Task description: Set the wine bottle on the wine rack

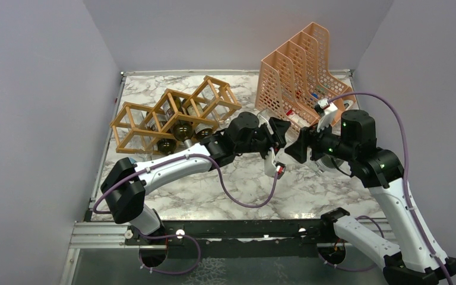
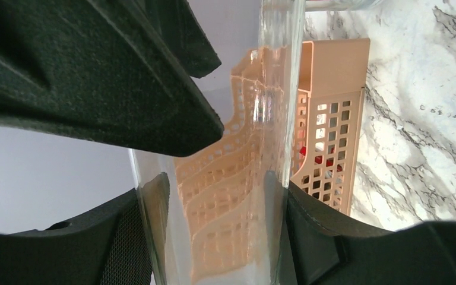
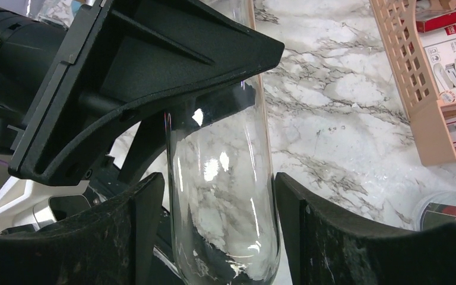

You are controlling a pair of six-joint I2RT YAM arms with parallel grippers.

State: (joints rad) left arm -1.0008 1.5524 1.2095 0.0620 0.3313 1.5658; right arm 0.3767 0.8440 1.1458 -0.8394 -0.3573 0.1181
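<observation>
A clear glass wine bottle (image 1: 273, 161) hangs above the middle of the marble table, between my two grippers. My left gripper (image 2: 214, 237) is shut on it, both pads pressed flat against the glass (image 2: 225, 196). From the opposite side my right gripper (image 3: 217, 225) flanks the bottle's rounded end (image 3: 225, 148). It is open, with a thin gap showing at its left finger (image 3: 145, 219). In the top view the left gripper (image 1: 279, 132) and right gripper (image 1: 300, 145) nearly touch. The wooden wine rack (image 1: 132, 119) stands at the back left, well left of both grippers, with three dark bottles (image 1: 184, 130) in its cells.
A peach mesh file holder (image 1: 297, 65) with small boxes in it stands at the back right, close behind the grippers. A clear round container (image 3: 445, 208) lies on the table under the right arm. Grey walls close in the left, right and far sides.
</observation>
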